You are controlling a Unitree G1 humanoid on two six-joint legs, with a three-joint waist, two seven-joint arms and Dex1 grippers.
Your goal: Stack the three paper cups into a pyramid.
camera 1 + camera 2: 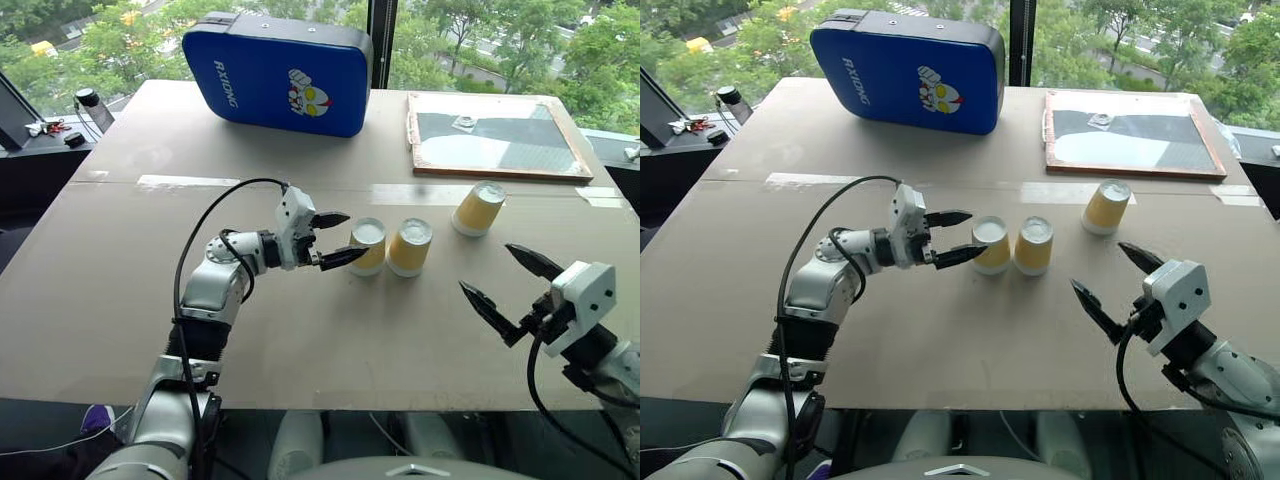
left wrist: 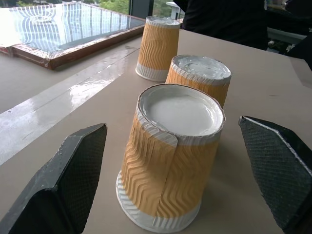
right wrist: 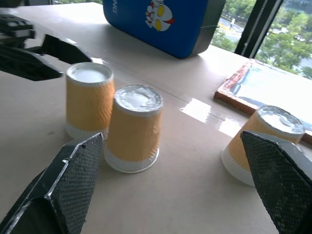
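Three paper cups stand upside down on the table, none on top of another. The left cup point(image 1: 368, 246) and the middle cup point(image 1: 410, 248) are side by side, almost touching. The third cup point(image 1: 479, 209) stands apart, further back and to the right. My left gripper point(image 1: 348, 238) is open and level at the left cup's side; the cup point(image 2: 170, 156) sits just ahead of the gap between its fingers, untouched. My right gripper point(image 1: 486, 268) is open and empty, nearer the front edge, in front of the third cup point(image 3: 265, 141).
A blue case stands at the back of the table point(image 1: 120, 280). A wood-framed board point(image 1: 495, 135) lies at the back right. Small dark items point(image 1: 88, 108) sit on a side surface at the far left.
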